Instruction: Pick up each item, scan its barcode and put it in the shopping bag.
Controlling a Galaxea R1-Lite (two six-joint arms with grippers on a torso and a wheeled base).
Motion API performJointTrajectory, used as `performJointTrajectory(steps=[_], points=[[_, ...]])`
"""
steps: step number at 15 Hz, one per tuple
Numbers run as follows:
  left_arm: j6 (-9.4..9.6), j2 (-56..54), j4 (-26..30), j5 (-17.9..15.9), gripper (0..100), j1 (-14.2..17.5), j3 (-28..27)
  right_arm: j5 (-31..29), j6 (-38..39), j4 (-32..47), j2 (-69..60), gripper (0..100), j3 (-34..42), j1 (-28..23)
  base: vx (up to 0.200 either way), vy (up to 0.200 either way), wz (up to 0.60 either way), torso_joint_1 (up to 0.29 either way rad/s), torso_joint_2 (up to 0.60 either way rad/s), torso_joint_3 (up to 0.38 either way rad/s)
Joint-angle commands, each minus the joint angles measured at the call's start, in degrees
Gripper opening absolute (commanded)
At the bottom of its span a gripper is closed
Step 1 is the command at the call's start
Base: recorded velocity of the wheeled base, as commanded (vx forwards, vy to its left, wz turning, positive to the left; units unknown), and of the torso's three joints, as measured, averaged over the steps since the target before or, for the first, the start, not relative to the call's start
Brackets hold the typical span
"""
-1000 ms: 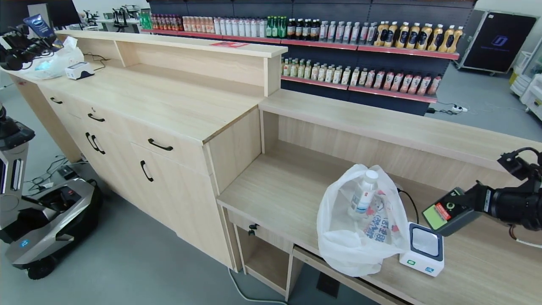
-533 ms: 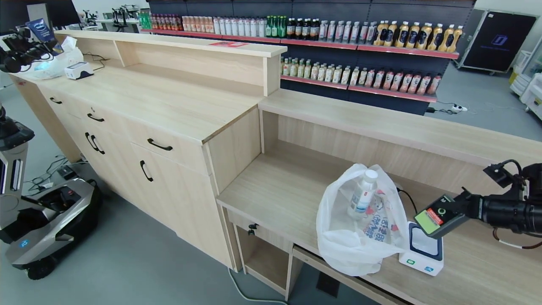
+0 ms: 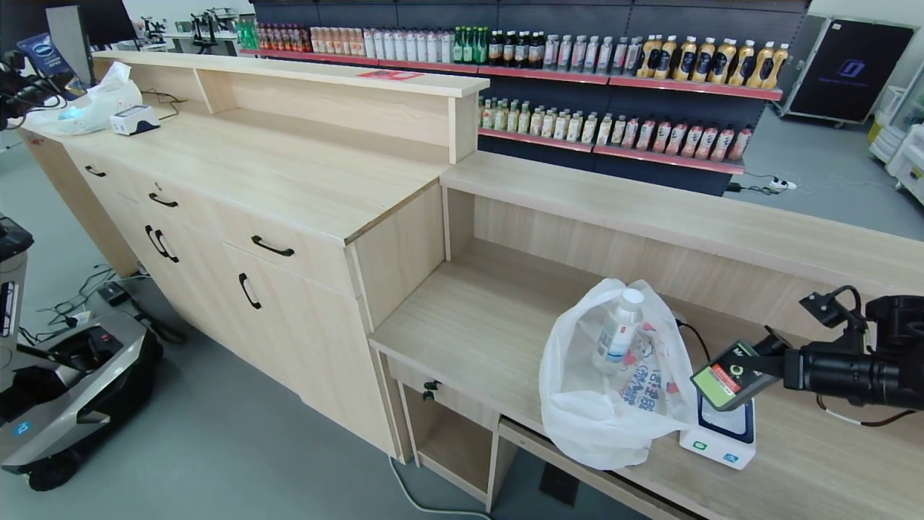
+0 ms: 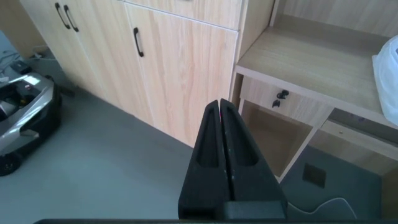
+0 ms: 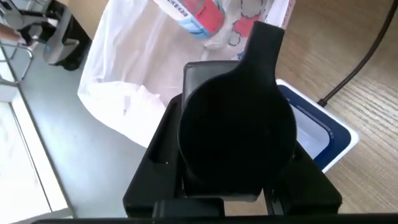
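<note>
While the left claw (image 4: 220,102) hangs over the floor in front of the cupboards with its fingers pressed together and nothing between them, the work sits further right: the white shopping bag (image 3: 585,412) stands open on the surface (image 3: 462,325) with one bottle (image 3: 617,336) already inside, so that item looks done. Just right of the bag, a dark box (image 3: 725,377) with a green and red label is held tilted just above the scanner (image 3: 718,439), clamped in the right claw (image 3: 759,360). By the look of it the box is at its scanning step and has yet to go into the bag. The surface is pale wood, a low shelf beside a taller cabinet (image 3: 238,217) with black handles, and store shelves (image 3: 613,79) of bottled drinks line the back wall.
</note>
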Motion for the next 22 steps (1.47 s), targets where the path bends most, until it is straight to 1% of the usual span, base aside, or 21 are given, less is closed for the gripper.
performJointTrajectory(steps=[1,3,9,16,17,22], points=[[-0.01,0.0,0.0,0.1,0,0.0,0.0,0.2,-1.7,0.2,2.2,0,0.2,0.1,0.000,0.000,0.00,0.000,0.00,0.000],[-0.01,0.0,0.0,0.1,0,0.0,0.0,0.0,-3.2,-0.1,2.9,0,0.0,0.1,0.000,0.000,0.00,0.000,0.00,0.000],[-0.01,0.0,0.0,0.1,0,0.0,0.0,-1.0,-3.2,-0.3,4.5,0,-1.7,0.1,0.000,0.000,0.00,0.000,0.00,0.000],[-0.01,0.0,0.0,0.0,0,0.0,0.0,-1.8,-3.0,-0.3,4.5,0,-1.5,0.0,0.000,0.000,0.00,0.000,0.00,0.000],[-0.01,0.0,0.0,0.0,0,0.0,0.0,-3.6,-3.1,-0.3,4.4,0,-1.5,-0.1,0.000,0.000,0.00,0.000,0.00,0.000],[-0.01,0.0,0.0,0.1,0,0.0,0.0,-4.2,-2.6,-0.1,3.7,0,-1.2,-0.4,0.000,0.000,0.00,0.000,0.00,0.000]])
